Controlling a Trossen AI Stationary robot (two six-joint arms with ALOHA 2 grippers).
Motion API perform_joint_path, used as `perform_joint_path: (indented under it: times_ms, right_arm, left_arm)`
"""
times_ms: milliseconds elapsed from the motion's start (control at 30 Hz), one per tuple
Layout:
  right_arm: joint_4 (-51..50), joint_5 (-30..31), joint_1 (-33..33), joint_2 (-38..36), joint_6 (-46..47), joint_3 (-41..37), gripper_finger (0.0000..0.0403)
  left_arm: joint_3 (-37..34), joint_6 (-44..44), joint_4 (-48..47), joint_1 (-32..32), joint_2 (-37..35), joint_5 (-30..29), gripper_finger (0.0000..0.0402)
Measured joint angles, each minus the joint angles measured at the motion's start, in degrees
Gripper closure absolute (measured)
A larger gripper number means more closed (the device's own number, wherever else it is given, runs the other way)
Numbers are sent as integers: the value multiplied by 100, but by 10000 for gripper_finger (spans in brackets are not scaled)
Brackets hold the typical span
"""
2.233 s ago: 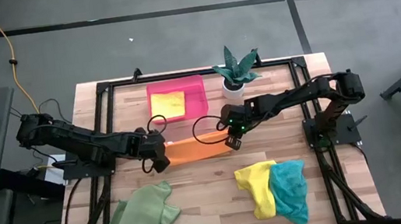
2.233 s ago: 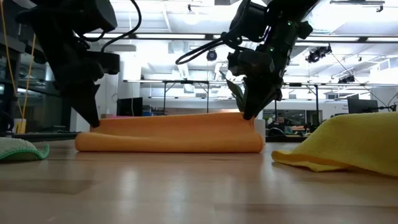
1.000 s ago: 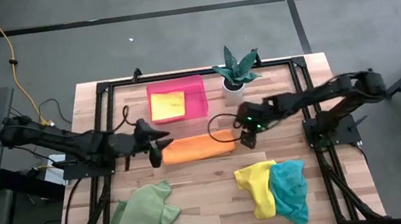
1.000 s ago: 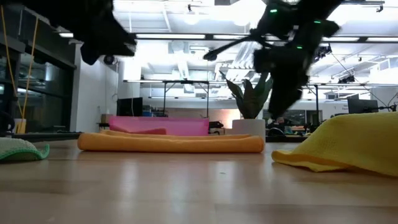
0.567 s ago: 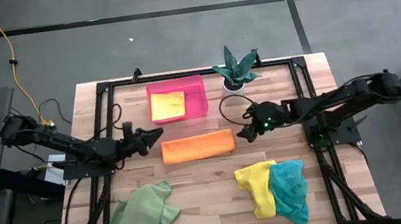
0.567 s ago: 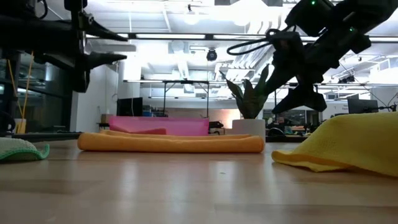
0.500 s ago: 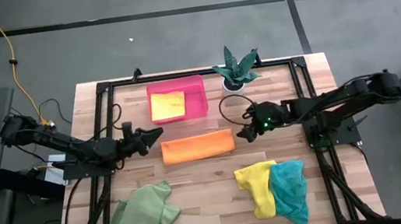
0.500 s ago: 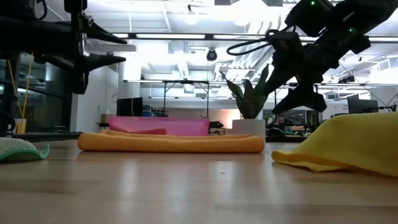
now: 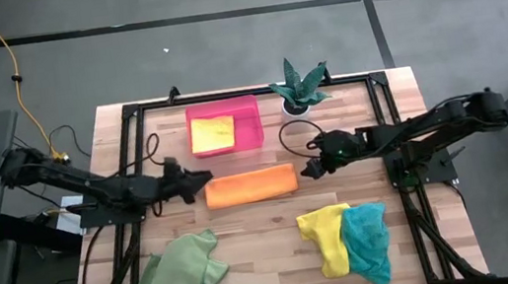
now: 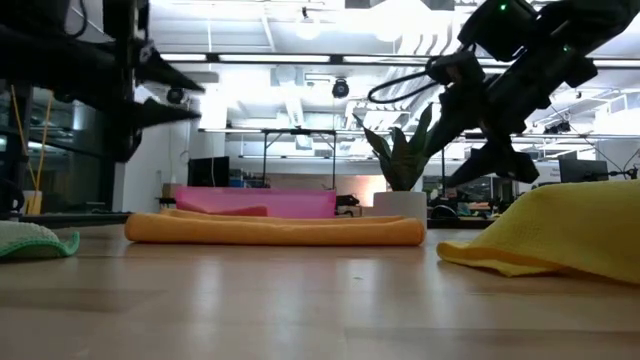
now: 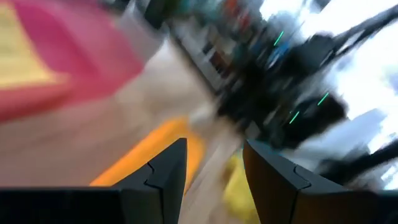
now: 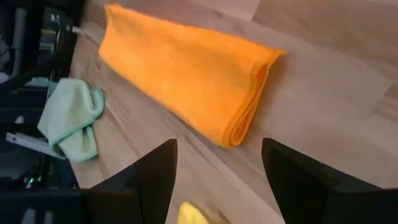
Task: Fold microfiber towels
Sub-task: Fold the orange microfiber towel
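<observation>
An orange microfiber towel (image 9: 250, 184) lies folded into a long flat strip on the middle of the table; its layered end (image 12: 249, 106) shows in the right wrist view. My left gripper (image 9: 201, 178) hovers open just off its left end, pointing almost level at it. My right gripper (image 9: 308, 171) hovers open off its right end, slanting down. Neither touches the cloth. A light green towel (image 9: 181, 275) lies crumpled at the near left. A yellow towel (image 9: 327, 236) and a teal towel (image 9: 368, 240) lie bunched together at the near right. Another yellow towel (image 9: 212, 132) lies folded in the pink tray (image 9: 248, 113).
A potted plant (image 9: 299, 86) stands at the far edge, right of the pink tray. Black frame rails (image 9: 137, 158) run along the table's sides. Bare wood shows between the orange towel and the near towels.
Both grippers have drawn away from the orange towel's ends, the left mostly upward and the right toward the table's right edge. Each has risen and rolled about its own line. The orange towel's raised part has been laid down flat.
</observation>
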Motion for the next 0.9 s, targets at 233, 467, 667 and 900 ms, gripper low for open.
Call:
perform_joint_path:
  times_ms: [233,467,667,900]
  right_arm:
    - [-15,-25,4,9,118,0,176]
    - [-747,-177,4,656,265,433,176]
    - [-1827,280,-20,1885,-641,1794,176]
    - [-2336,228,-205,2896,-887,2608,176]
  left_arm:
    - [1287,811,-3118,197,-11,966,254]
    - [2061,1238,-4148,455,-341,833,254]
    - [2092,1268,-4177,697,-690,839,254]
    - [2090,1242,-4190,714,-771,877,254]
